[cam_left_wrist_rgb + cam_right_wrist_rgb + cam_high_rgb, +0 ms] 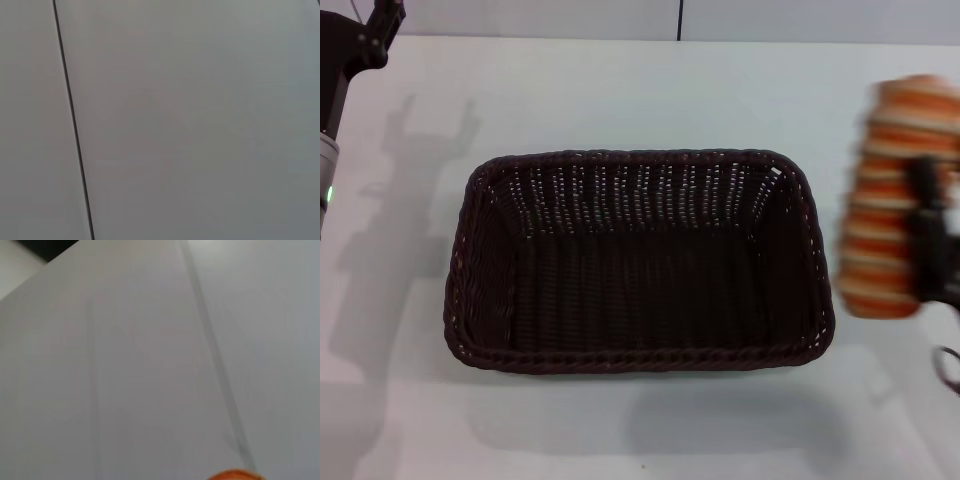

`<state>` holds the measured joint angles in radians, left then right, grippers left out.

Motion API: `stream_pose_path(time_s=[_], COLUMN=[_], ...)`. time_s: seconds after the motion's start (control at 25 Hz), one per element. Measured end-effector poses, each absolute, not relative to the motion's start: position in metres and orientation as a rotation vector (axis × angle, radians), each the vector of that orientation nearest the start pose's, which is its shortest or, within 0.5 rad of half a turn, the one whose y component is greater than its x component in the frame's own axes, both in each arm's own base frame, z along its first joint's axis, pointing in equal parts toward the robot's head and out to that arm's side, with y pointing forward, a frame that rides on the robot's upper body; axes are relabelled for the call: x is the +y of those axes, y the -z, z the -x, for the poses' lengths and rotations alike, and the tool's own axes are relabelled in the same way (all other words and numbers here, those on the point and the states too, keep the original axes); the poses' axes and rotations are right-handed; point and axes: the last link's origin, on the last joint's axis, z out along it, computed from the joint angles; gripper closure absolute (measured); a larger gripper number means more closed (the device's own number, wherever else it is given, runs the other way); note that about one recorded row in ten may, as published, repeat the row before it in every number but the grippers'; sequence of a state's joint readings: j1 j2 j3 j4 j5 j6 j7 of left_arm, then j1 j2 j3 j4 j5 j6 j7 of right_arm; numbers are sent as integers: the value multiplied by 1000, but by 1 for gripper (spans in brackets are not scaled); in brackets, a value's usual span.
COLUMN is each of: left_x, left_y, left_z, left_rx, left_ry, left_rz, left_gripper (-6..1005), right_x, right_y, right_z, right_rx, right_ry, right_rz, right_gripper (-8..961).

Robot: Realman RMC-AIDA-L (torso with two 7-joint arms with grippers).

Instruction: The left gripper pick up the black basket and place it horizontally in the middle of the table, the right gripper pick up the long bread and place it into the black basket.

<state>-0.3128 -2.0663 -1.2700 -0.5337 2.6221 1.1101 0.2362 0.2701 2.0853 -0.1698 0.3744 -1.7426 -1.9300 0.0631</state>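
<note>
Right of the black basket [638, 262], the right gripper [932, 240] holds the long bread [888, 200].

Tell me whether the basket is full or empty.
Empty: the basket shows bare woven floor. The bread is outside it, held by the right gripper.
</note>
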Motion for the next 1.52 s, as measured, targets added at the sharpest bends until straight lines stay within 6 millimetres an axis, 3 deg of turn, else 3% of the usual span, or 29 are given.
stream_pose_path(time_s=[0.12, 0.24, 0.48, 0.76, 0.88, 0.92, 0.96, 1.0, 1.2, 1.32, 1.52], left_x=[349, 348, 347, 346, 344, 341, 341, 339, 329, 321, 307], left_y=[-26, -25, -26, -27, -30, -34, -34, -37, -45, -44, -48], left_z=[285, 286, 289, 291, 297, 302, 302, 306, 322, 333, 350], left_rx=[-198, -199, -211, -216, -228, -238, -238, -247, -314, -338, -373], left_ry=[628, 627, 625, 619, 608, 601, 601, 601, 624, 604, 582], left_rz=[1442, 1441, 1437, 1433, 1416, 1395, 1395, 1378, 1335, 1331, 1275], left_gripper=[140, 140, 140, 140, 140, 140, 140, 140, 140, 140, 140], right_x=[214, 219, 231, 237, 240, 240, 240, 238, 199, 172, 155], right_y=[63, 71, 84, 83, 69, 46, 46, 33, -22, -39, -47], right_z=[-237, -232, -231, -232, -246, -273, -273, -288, -351, -365, -371], right_rx=[302, 343, 412, 435, 456, 485, 485, 499, 525, 498, 482], right_ry=[-1375, -1396, -1335, -1319, -1285, -1204, -1204, -1158, -962, -913, -883], right_rz=[1872, 1951, 2026, 2003, 1866, 1663, 1663, 1565, 1152, 1020, 952], right_gripper=[539, 568, 490, 290, 215, 191, 168, 145, 144, 144, 144])
